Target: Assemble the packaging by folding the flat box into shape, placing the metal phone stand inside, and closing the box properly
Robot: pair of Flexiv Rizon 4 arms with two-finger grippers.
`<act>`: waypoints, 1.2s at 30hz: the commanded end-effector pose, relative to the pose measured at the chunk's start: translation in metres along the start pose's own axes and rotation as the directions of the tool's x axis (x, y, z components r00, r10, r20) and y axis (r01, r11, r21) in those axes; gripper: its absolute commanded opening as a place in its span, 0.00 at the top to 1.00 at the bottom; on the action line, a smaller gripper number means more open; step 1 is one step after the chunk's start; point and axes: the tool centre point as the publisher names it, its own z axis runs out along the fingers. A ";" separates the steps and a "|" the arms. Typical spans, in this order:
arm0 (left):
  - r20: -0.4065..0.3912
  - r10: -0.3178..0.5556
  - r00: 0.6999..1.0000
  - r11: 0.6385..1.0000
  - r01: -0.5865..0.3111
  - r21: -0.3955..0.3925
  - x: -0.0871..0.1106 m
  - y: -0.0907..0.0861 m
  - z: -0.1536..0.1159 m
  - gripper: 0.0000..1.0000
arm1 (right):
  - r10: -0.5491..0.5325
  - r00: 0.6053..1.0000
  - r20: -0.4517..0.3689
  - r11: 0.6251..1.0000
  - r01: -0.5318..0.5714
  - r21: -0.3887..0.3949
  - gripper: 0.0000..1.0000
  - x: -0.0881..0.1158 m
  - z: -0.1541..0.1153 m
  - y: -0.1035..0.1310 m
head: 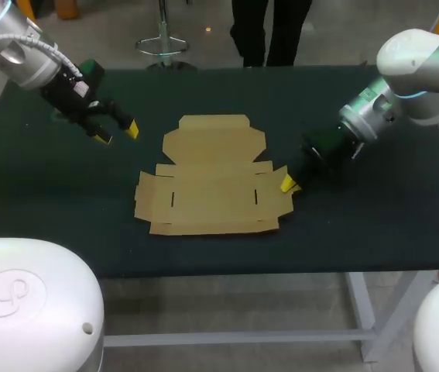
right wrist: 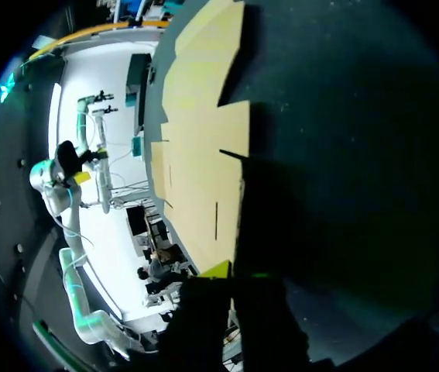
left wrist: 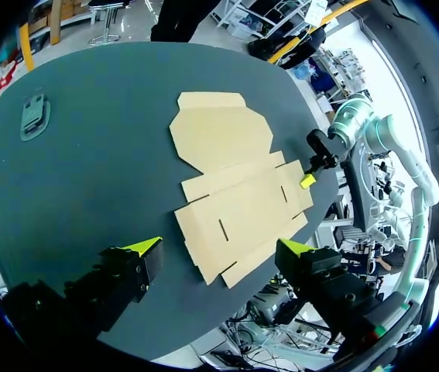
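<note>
One fixed camera high up, two on the wrists.
The head view looks down from behind over the whole surface (head: 64, 201). The left wrist view faces the flat box (left wrist: 234, 194) from well above, the right wrist view seemingly skims its edge, and all three share it.

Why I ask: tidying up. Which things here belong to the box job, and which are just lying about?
Job:
flat cardboard box
small flat grey item, probably the phone stand, too small to be sure

Lying about:
none that I can see
</note>
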 end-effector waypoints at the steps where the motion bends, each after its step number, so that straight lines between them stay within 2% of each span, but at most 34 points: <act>1: 0.006 -0.003 1.000 1.000 0.003 0.006 0.002 0.005 -0.001 0.00 | -0.005 1.000 -0.003 1.000 0.005 0.011 1.00 -0.002 -0.001 -0.001; 20: 0.003 -0.012 1.000 1.000 0.012 0.008 0.003 0.007 0.001 0.00 | 0.029 1.000 -0.012 1.000 -0.029 -0.011 1.00 -0.008 0.001 -0.009; 21: 0.002 -0.014 1.000 1.000 0.014 0.014 0.003 0.007 0.001 0.00 | 0.033 0.999 -0.014 0.999 -0.034 -0.018 0.83 -0.008 0.000 -0.010; 22: -0.001 -0.017 1.000 1.000 0.017 0.023 0.004 0.008 0.001 0.00 | 0.038 0.999 -0.013 0.999 -0.038 -0.029 0.43 -0.008 -0.001 -0.011; 23: -0.002 -0.019 1.000 0.999 0.019 0.035 0.005 0.010 0.001 0.00 | 0.041 0.999 -0.005 0.998 -0.042 -0.042 0.09 -0.006 -0.004 -0.012; 24: 0.002 -0.030 1.000 0.999 0.030 0.045 0.006 0.011 0.000 0.00 | 0.043 0.999 0.001 0.998 -0.043 -0.054 0.00 -0.004 -0.007 -0.014; 28: 0.012 -0.066 0.998 0.994 0.064 0.088 0.012 0.020 -0.002 0.00 | 0.041 0.999 0.034 0.995 -0.037 -0.092 0.00 0.004 -0.020 -0.020; 36: 0.021 -0.079 0.997 0.986 0.076 0.145 0.018 0.036 -0.003 0.00 | -0.001 0.992 0.125 0.984 0.023 -0.178 0.00 0.019 -0.061 -0.025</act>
